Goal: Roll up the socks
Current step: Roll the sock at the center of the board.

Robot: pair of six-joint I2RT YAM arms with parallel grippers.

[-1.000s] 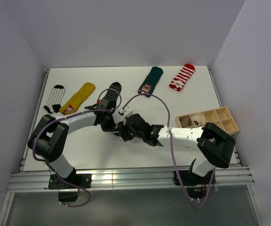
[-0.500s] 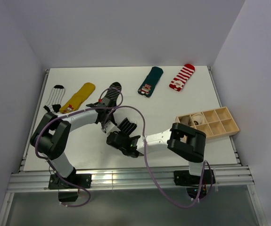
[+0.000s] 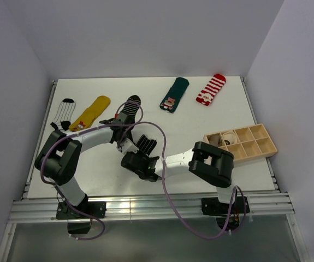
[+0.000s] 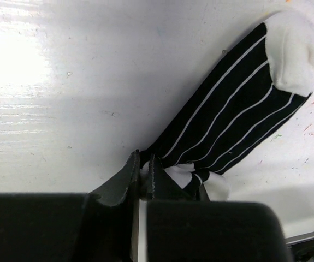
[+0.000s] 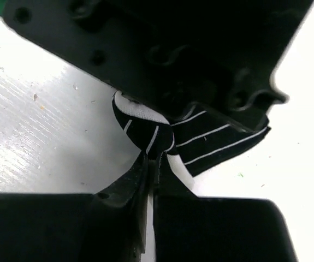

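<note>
Mid-frame on the tabletop [image 3: 211,117], the right gripper [image 5: 151,158] had just closed its jaws onto the black, white-lined fabric sock [image 3: 147,145] — the left gripper [image 4: 144,164] still pinched its end — likely readying the roll.

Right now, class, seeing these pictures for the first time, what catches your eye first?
Mid-table, the left gripper and right gripper are pinched shut on one black fabric sock with thin white lines. Along the far edge, a yellow fabric sock and a red-and-white striped fabric sock stand out brightest.
</note>
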